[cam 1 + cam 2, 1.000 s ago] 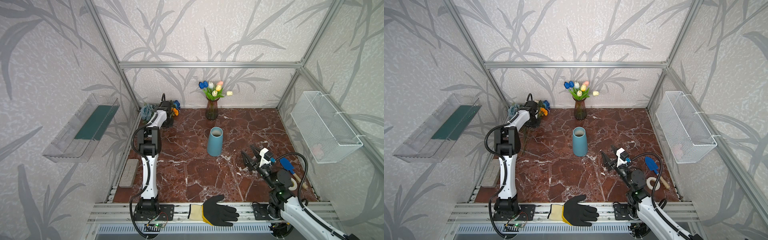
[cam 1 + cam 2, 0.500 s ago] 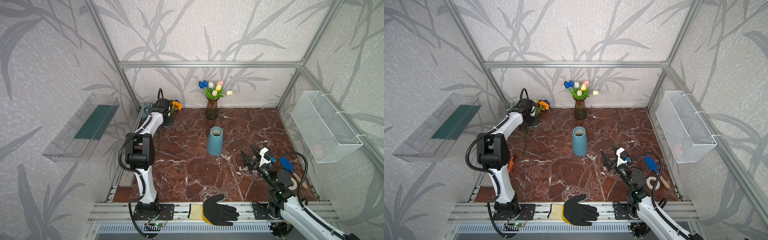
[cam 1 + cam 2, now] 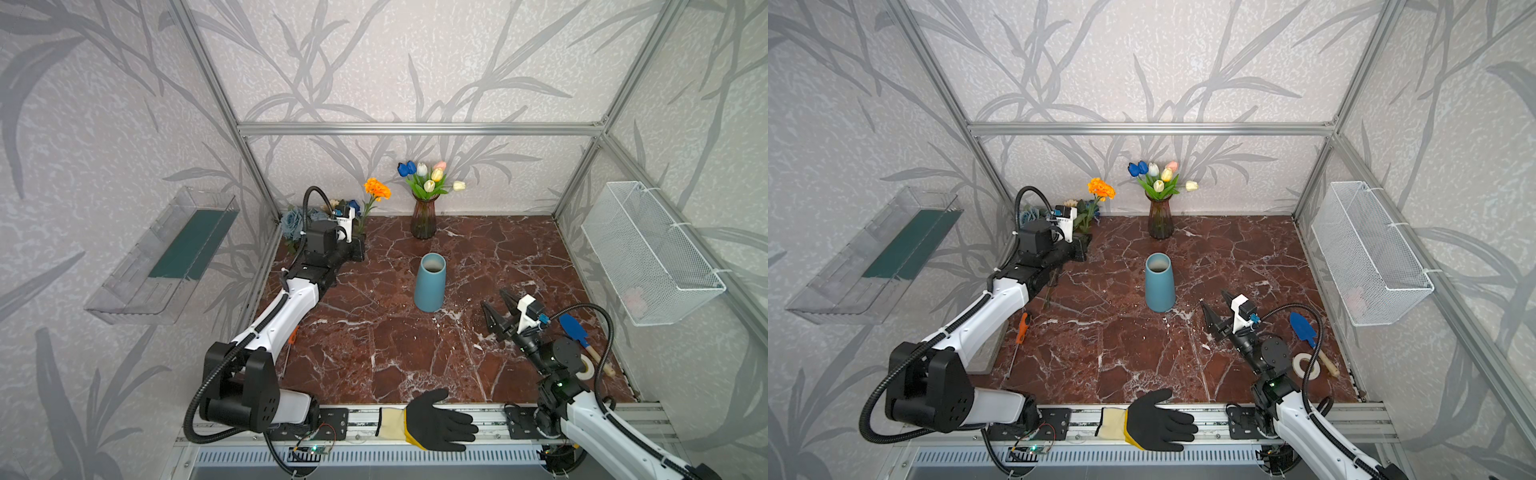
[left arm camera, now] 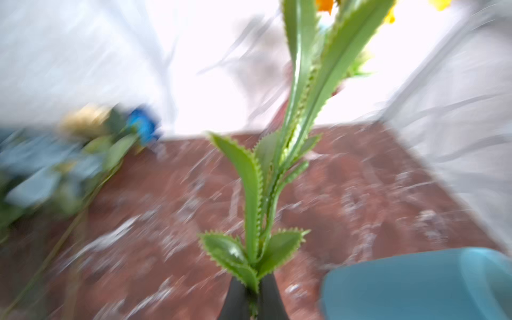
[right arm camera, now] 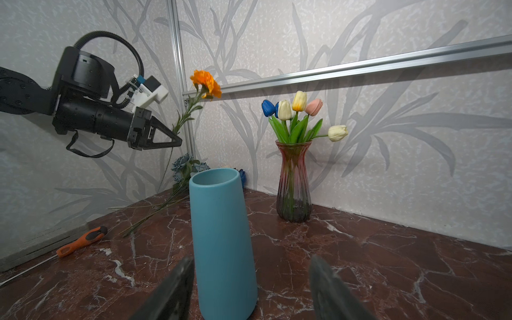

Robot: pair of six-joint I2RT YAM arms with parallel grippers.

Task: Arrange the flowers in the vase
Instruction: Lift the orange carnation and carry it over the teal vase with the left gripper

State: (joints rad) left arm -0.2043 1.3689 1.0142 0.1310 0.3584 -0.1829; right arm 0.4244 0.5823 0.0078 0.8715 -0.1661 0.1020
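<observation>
You had the left hand point(image 5: 177, 142) pressed together on the stem of the orange marigold point(image 5: 206, 83), pinching it just below its lowest leaves, clear of the bench point(image 3: 498, 249) near the back left corner. The bloom was a dense, ruffled orange ball tilted up and away from the hand towards the back wall. Below it the thin green stem carried narrow leaves point(image 4: 257, 194) with saw-toothed edges and a slight plastic sheen. The left wrist view was blurred everywhere except on that stem.

The rest of the loose flowers lay in the back left corner. There were dusty-blue roses point(image 5: 182, 163) with soft, fabric-like petals, and their long wiry stems trailed out across the bench. The tulips point(image 3: 428, 178), blue, white, yellow and pink with smooth bright green leaves, stood in a ribbed glass vase point(image 3: 424, 218) tinted red, against the back wall.

The blue vase point(image 3: 430, 282) stood upright mid-bench, matte and smooth, a tapered cylinder narrower at the mouth, with nothing showing at its rim. Your right hand point(image 3: 493, 300) sat low, near its front right, fingers spread and holding nothing, pointed at it without touching.

The bench top was glossy red-brown marble veined in white
</observation>
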